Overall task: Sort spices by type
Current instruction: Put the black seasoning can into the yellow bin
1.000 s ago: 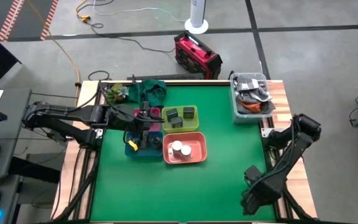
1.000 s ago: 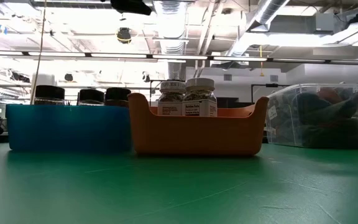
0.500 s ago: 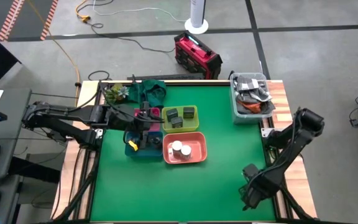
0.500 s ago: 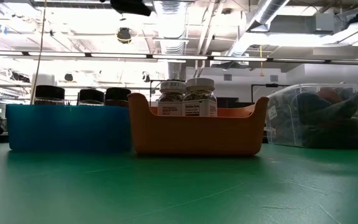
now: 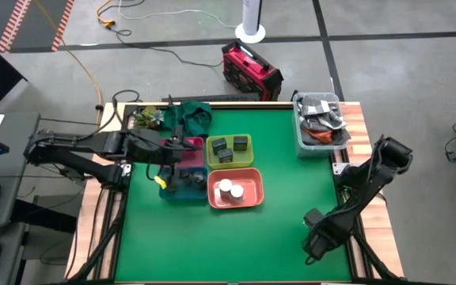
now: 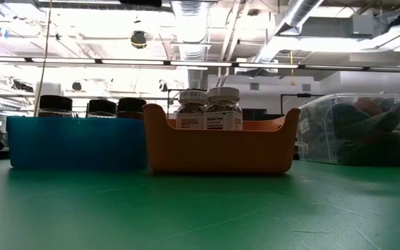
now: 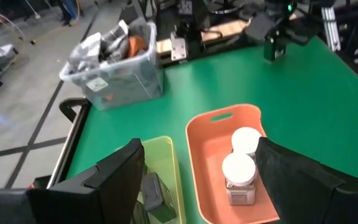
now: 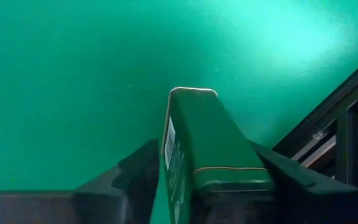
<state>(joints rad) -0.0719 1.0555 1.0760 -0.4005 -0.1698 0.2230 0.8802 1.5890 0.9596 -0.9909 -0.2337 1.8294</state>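
The step in hand is judged to be the taking up of a square spice tin point(image 8: 197, 124) by the right gripper point(image 8: 201, 149), near the front right edge of the worktop point(image 5: 291, 206) and well apart from the bins. In the right wrist view, the two dark fingers point(image 8: 138, 171) lie against both long sides of the tin, so it is taken as held. Whether it rests on the worktop or is lifted cannot be told.

To do this well, the grip should be kept square on the flat sides and the tin raised straight up before it is carried. If it is of the same kind as the dark square jars point(image 5: 229, 147), it belongs in the yellow-green bin point(image 5: 248, 161). The white-topped jars point(image 5: 229, 190) stand in the orange bin point(image 5: 253, 199), and dark-lidded jars point(image 6: 101, 106) in the blue bin point(image 6: 75, 142).

The left gripper point(image 7: 201, 155) hovers with its fingers wide apart and empty over the bins, so the way in should be chosen with care to avoid a collision.

A pale label point(image 8: 169, 146) is seen on the side of the tin, and printed labels on the white-topped jars, but no writing can be read. A sticker on the clear tub point(image 7: 114, 74) is also not legible.
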